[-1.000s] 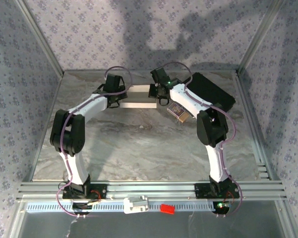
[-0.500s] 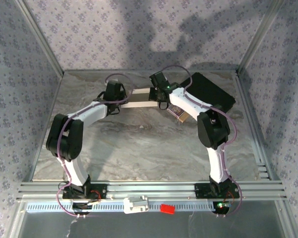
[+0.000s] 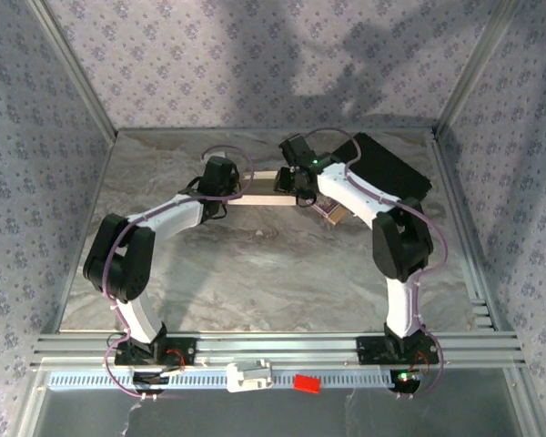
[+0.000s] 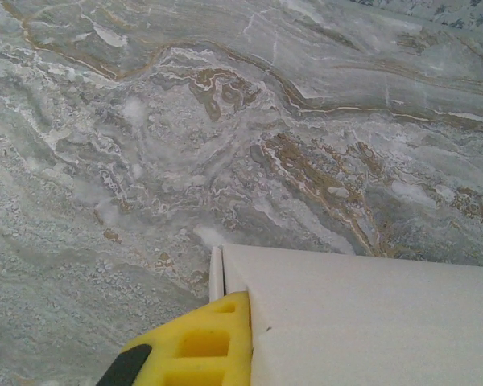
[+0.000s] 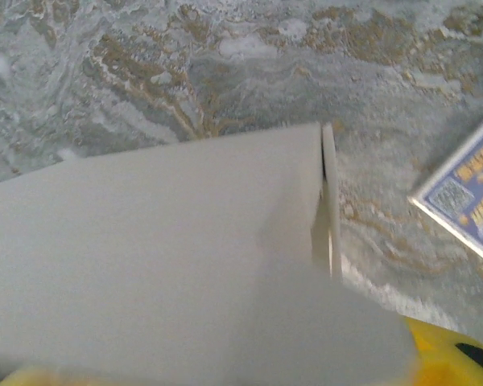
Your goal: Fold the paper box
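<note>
since a second ago the left arm has swung toward the case, and the box, then a broad white face, now reads as a thin strip tipped nearly edge-on, just left of the case. it is spanned between the two tools, likely so a panel can be turned about its crease while one end is steadied. the left gripper, farther from the case, is pinched together on the box's end; its wrist view shows a yellow finger hard against the white edge. the right gripper, nearer the case, sits at the other end, and, with the card lying across its fingers, it is letting go. the packet lies just in front of the case, near the box's right edge, so swinging that way looks tight; the table on the near side of the case offers more room.
</note>
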{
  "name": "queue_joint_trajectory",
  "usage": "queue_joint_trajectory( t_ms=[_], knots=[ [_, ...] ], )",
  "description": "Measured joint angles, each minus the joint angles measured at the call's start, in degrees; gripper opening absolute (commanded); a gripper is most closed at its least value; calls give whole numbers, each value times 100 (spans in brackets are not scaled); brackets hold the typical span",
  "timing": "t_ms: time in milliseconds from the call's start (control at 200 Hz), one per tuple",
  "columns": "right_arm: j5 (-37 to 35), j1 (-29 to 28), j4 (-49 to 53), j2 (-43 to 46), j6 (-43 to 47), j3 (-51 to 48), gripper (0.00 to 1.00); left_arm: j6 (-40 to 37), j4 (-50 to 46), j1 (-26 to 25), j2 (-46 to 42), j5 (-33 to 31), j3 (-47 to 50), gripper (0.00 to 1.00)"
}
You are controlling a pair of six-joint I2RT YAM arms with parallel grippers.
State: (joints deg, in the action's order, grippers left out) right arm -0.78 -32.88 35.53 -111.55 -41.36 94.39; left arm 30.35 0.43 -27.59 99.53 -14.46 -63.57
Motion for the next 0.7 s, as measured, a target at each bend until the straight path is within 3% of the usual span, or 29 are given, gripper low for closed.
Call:
queue_joint_trajectory(
  t_ms=[270, 435, 700],
  knots=[
    [170, -15, 44, 979, -868, -702, 58, 87, -33, -118, 33, -192, -35, 0],
    [55, -81, -240, 1445, -2122, -1010, 62, 127, -50, -214, 42, -315, -44, 0],
    [181, -203, -890, 800, -4424, -162, 61, 192, -83, -372, 44, -514, -44, 0]
  ],
)
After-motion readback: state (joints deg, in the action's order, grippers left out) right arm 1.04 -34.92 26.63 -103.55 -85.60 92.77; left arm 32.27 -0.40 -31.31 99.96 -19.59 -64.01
